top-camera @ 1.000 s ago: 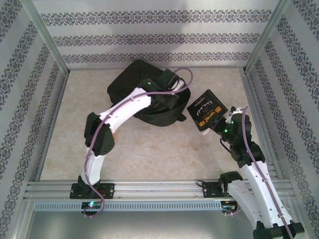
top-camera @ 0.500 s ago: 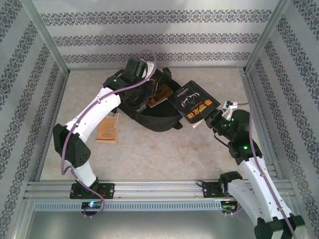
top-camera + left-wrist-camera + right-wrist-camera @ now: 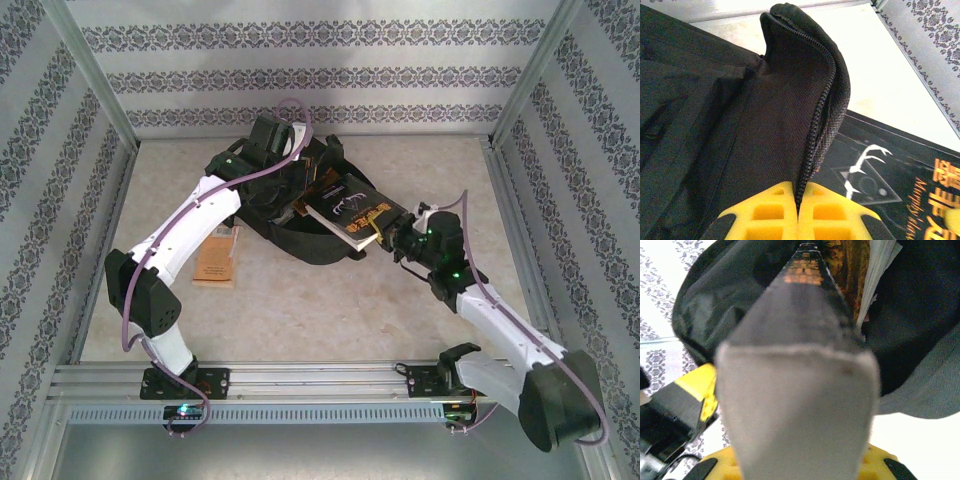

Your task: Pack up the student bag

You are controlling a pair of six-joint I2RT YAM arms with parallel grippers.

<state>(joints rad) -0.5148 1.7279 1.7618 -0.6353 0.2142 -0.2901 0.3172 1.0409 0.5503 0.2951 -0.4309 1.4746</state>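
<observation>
Book (image 3: 352, 208) blocks bag (image 3: 312, 246) mouth; near tabletop (image 3: 330, 305) free.

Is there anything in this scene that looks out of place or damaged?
Nothing is damaged or spilled. Only a brown book lies on the table left of the student bag, outside it, while the right gripper holds a black book at its opening.

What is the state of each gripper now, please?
Left gripper: closed on the edge of the bag.
Right gripper: closed, holding the book.
</observation>
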